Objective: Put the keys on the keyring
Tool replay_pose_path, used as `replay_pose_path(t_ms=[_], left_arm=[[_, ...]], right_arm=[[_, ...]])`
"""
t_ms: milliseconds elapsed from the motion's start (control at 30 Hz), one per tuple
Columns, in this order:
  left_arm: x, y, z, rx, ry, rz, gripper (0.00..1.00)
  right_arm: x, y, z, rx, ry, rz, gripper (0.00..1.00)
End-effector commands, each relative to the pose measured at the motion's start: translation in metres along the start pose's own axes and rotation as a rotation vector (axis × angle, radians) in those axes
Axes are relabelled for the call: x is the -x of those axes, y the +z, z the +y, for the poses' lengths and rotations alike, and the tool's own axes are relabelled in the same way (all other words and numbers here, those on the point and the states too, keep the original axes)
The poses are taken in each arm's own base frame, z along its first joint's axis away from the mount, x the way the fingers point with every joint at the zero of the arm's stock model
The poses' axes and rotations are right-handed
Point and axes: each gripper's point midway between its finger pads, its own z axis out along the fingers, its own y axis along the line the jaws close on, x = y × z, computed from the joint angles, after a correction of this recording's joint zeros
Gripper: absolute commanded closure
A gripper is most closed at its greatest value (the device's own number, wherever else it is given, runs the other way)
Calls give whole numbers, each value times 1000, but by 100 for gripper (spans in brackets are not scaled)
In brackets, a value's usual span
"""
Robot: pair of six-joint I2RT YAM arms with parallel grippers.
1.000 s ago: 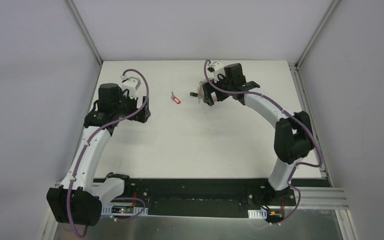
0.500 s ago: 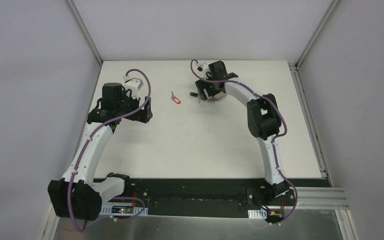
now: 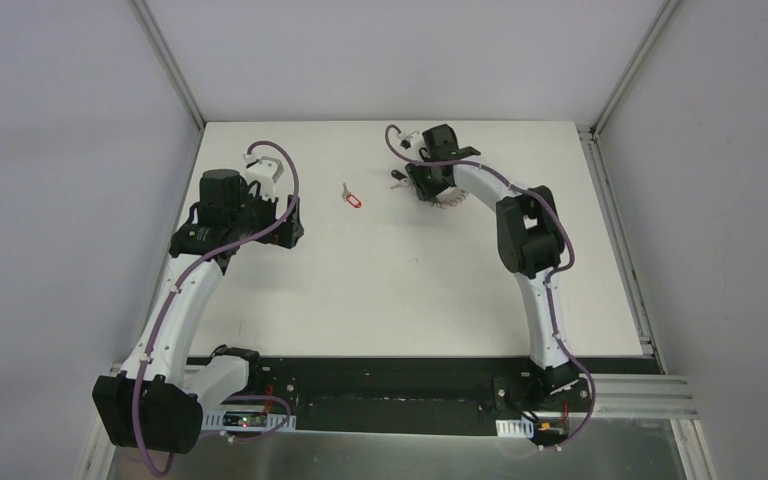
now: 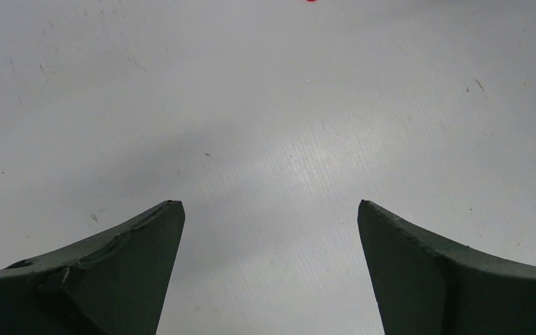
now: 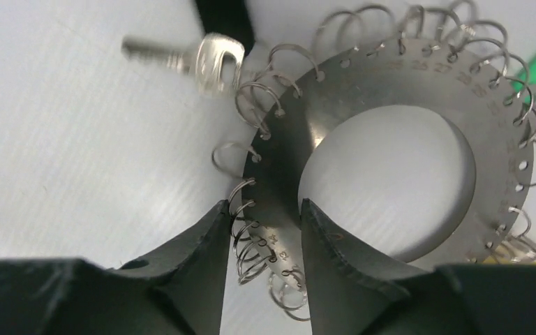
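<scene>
My right tool (image 5: 263, 213) is closing across the band of the keyring (image 5: 391, 84), lower centre of the wrist view, probably to steady its wire loops. My left tool (image 4: 271, 209) hangs spread apart above the tabletop (image 3: 390, 290). The red key (image 3: 353, 200) lies loose, upper centre.

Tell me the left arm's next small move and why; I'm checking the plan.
Probably ease the open left claw toward the small red-headed metal key: it lies loose between the arms, while the right claw appears to be closing on the band of the flat grey metal ring.
</scene>
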Motion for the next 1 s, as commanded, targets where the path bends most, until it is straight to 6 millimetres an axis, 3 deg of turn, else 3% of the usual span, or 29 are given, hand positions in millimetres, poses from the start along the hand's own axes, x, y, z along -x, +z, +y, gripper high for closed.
replay_pose_path(t_ms=[0, 133, 267, 500, 600, 700, 800, 967], left_arm=[[7, -4, -5, -8, 7, -38, 0], [7, -5, -5, -6, 10, -45, 0], [8, -7, -5, -5, 15, -56, 0], [8, -6, -6, -10, 11, -49, 0], [8, -5, -6, -10, 9, -44, 0], [8, -6, -5, -8, 8, -40, 0], [7, -7, -4, 1, 16, -38, 0], [6, -9, -3, 8, 24, -35, 0]], right_arm=[[-49, -36, -10, 25, 52, 124, 63], [-87, -69, 7, 105, 83, 180, 72], [-131, -103, 49, 241, 104, 249, 76], [-191, -146, 113, 359, 15, 327, 70], [-199, -164, 141, 422, -120, 316, 66], [-198, -172, 155, 443, -217, 292, 60], [-183, -180, 157, 449, -251, 243, 52], [-147, -187, 139, 363, -255, 122, 36]])
